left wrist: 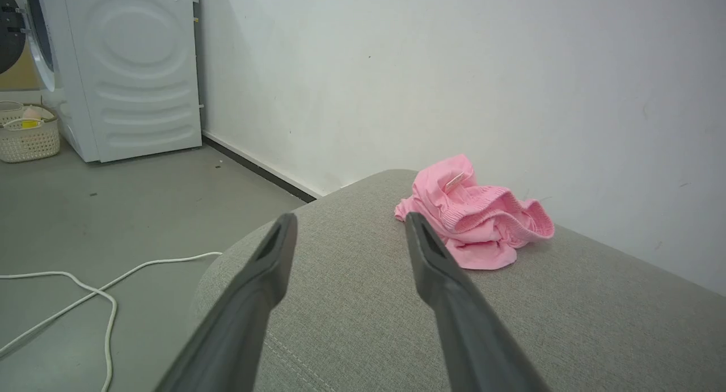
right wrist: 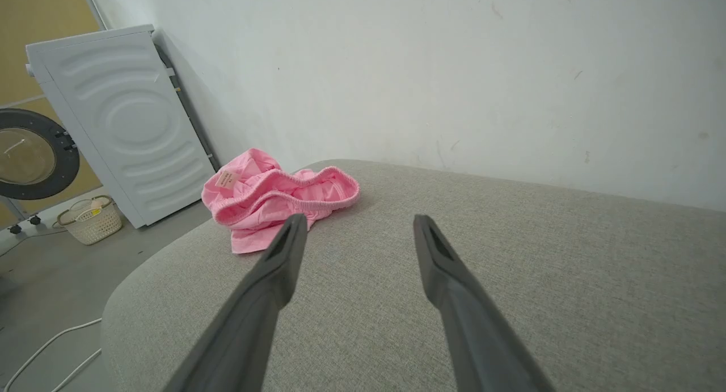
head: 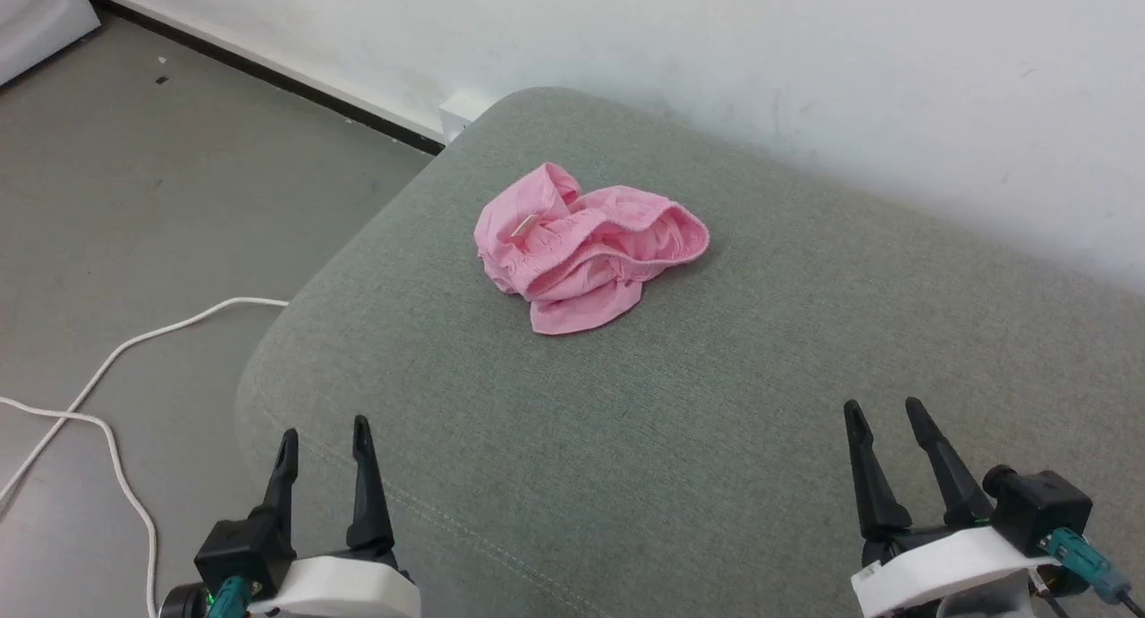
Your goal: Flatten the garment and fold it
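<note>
I see the crumpled light-pink cotton shorts (head: 586, 247) on the grey fabric cushion (head: 716, 421), far side. My left gripper (head: 323, 441) and right gripper (head: 886, 424) wait open, empty; flattening is unstarted, so I next reach for the waistband.

Head overhead, wrists low; garment (head: 586, 247) common.

Label (right wrist: 226, 179) on garment (right wrist: 272, 202): print too small to read.
</note>
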Tool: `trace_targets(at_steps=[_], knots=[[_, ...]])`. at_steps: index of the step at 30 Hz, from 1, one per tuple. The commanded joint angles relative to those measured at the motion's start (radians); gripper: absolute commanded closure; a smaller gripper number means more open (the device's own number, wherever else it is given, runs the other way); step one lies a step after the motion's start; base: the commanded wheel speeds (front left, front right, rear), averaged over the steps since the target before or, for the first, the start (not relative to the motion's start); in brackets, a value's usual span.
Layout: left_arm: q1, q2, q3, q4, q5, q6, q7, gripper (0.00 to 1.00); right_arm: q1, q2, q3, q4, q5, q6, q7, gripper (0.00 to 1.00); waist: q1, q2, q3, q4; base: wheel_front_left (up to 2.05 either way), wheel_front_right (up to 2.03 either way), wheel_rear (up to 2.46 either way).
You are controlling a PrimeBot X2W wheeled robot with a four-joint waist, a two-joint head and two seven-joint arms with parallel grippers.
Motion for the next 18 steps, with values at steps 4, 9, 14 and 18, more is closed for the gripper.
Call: trace_targets(at_steps=[4,9,14,18], knots=[[-0.077,-0.002,0.01,0.034,-0.026,-0.043,-0.005,0.0,-0.003,0.003,0.007,-0.007,-0.016,-0.001,-0.006,0.0,0.0,-0.0001,0.03,-0.019,0.0,0.0,0.0],[-0.223,0.008,0.041,0.122,-0.064,-0.095,-0.005,0.0,-0.022,0.003,0.002,-0.014,-0.045,-0.001,-0.006,0.0,0.0,-0.0001,0.079,-0.057,0.0,0.0,0.0],[-0.439,0.043,0.07,0.303,-0.138,-0.153,0.066,0.0,-0.056,0.003,-0.019,-0.035,-0.095,-0.001,-0.005,0.0,0.0,-0.0001,0.176,-0.137,0.0,0.0,0.0],[-0.598,0.07,0.112,0.434,-0.214,-0.168,0.174,0.0,-0.075,0.003,-0.053,-0.065,-0.135,-0.001,0.01,0.0,0.0,-0.0001,0.259,-0.2,0.0,0.0,0.0]])
